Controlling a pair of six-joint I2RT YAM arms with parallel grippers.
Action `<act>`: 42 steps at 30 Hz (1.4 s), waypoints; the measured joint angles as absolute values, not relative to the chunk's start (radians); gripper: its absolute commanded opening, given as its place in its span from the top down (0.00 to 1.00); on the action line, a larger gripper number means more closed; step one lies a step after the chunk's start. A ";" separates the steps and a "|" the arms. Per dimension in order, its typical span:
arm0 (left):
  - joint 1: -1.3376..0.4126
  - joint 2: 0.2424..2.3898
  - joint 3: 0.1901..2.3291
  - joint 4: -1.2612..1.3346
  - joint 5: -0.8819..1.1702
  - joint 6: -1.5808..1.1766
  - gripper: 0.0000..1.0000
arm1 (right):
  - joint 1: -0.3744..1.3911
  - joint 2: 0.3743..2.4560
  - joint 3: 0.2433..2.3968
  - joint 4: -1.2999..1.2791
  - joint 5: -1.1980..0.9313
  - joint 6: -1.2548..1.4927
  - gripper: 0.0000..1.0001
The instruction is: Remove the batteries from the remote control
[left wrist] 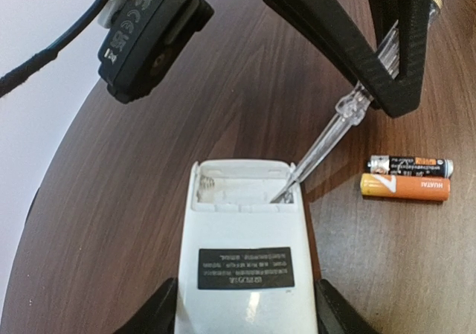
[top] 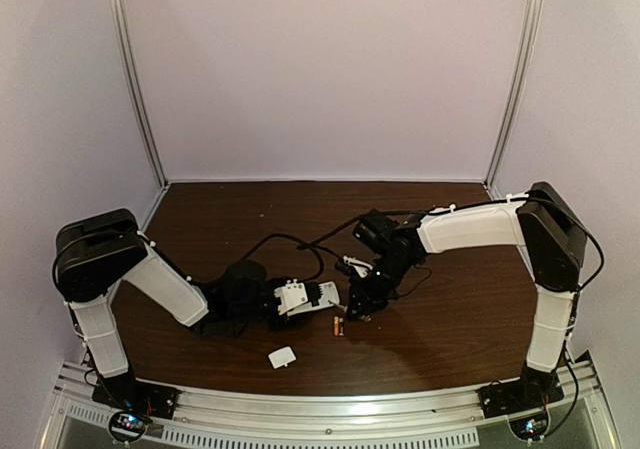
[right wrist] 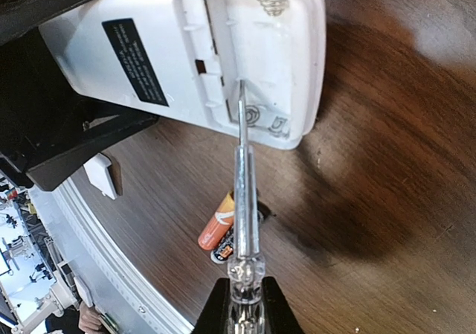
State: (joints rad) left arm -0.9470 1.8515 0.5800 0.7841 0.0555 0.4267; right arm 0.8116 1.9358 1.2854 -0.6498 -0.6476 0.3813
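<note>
My left gripper (left wrist: 245, 315) is shut on the white remote control (left wrist: 245, 259), back face up, its battery bay (left wrist: 242, 189) open and empty. It also shows in the top view (top: 300, 297) and the right wrist view (right wrist: 208, 51). My right gripper (right wrist: 245, 304) is shut on the clear-handled screwdriver (right wrist: 244, 193), whose tip rests inside the bay's right end (left wrist: 286, 193). Two batteries, one orange (left wrist: 405, 187) and one dark (left wrist: 409, 165), lie side by side on the table right of the remote; they also show in the right wrist view (right wrist: 217, 226) and the top view (top: 338, 325).
The small white cover piece (top: 282, 357) lies on the table near the front edge, also in the right wrist view (right wrist: 100, 174). Black cables (top: 290, 239) run across the table between the arms. A metal rail (top: 330, 409) borders the near edge.
</note>
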 measured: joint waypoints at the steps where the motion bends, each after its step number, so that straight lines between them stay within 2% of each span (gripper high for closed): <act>1: -0.947 1.851 0.580 0.785 0.055 0.427 1.00 | 0.812 1.933 1.281 -0.644 -0.647 0.387 1.00; 13: -0.951 1.851 0.582 0.823 0.068 0.429 1.00 | 0.816 1.843 1.237 -0.607 -0.603 0.430 1.00; 27: -0.960 1.851 0.583 0.871 0.094 0.390 1.00 | 0.853 1.543 1.154 -0.546 -0.522 0.478 1.00; 34: -0.960 1.848 0.583 0.892 0.091 0.338 1.00 | 0.859 1.396 1.085 -0.516 -0.373 0.505 1.00; 42: -0.960 1.775 0.599 0.864 0.084 0.238 1.00 | 0.869 1.232 0.976 -0.359 -0.240 0.512 1.00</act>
